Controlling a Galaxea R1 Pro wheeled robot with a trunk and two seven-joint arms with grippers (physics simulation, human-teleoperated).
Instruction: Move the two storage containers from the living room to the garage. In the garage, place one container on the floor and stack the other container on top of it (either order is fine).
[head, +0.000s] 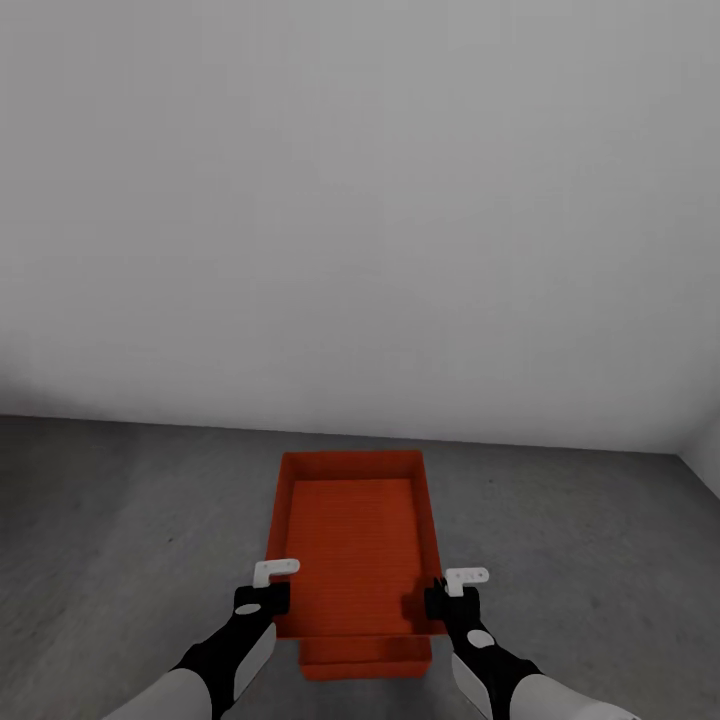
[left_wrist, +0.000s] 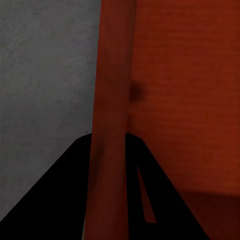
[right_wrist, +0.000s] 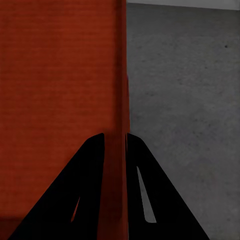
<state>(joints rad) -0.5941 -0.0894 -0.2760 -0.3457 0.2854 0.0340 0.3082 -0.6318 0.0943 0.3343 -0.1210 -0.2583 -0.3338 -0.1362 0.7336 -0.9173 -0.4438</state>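
An orange-red storage container (head: 355, 530), a shallow open box with low straight walls and a finely ribbed bottom, is held out in front of the robot above the dark grey concrete floor (head: 120, 520) of the garage. Under its near end a second container (head: 365, 655) of the same colour peeks out; whether the two touch cannot be told. The box looks stiff and light, with thin rims that suit a pinch on the long side walls, one on each side to keep it level. The left gripper (head: 262, 598) is clamped over the box's left wall, one finger inside and one outside, and the right gripper (head: 452, 600) grips the right wall likewise, both near the end closest to the robot. Beyond the box's far end, a plain pale grey wall (head: 360, 200) rises from the floor.
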